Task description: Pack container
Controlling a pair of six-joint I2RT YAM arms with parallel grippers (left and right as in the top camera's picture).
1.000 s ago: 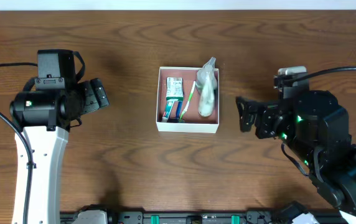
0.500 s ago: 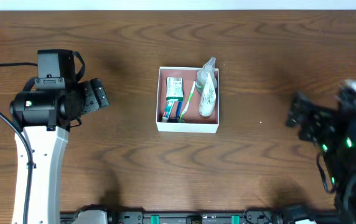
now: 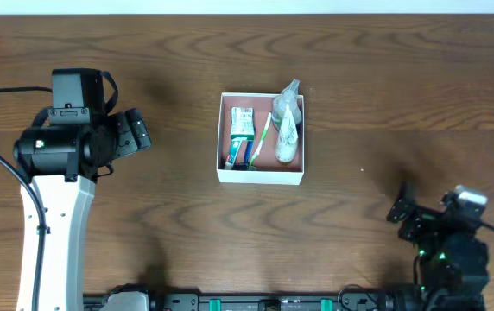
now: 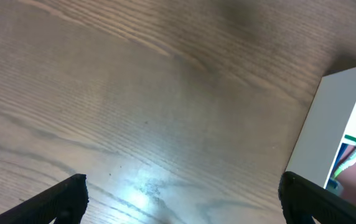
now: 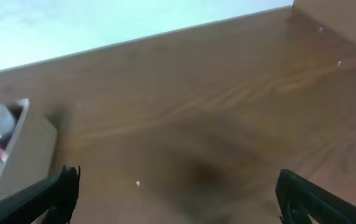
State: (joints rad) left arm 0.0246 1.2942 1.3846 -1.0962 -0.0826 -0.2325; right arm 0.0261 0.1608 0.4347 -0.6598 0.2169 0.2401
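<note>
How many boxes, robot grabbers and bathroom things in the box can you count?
White box: 1
Robot grippers: 2 (left gripper, right gripper)
Green-and-white packet: 1
Green toothbrush: 1
Clear wrapped bottle: 1
Small blue item, too small to name: 1
Teal-and-white tube: 1
Total: 8

Overhead straight down, wrist views low, sharing container [image 3: 261,177]
</note>
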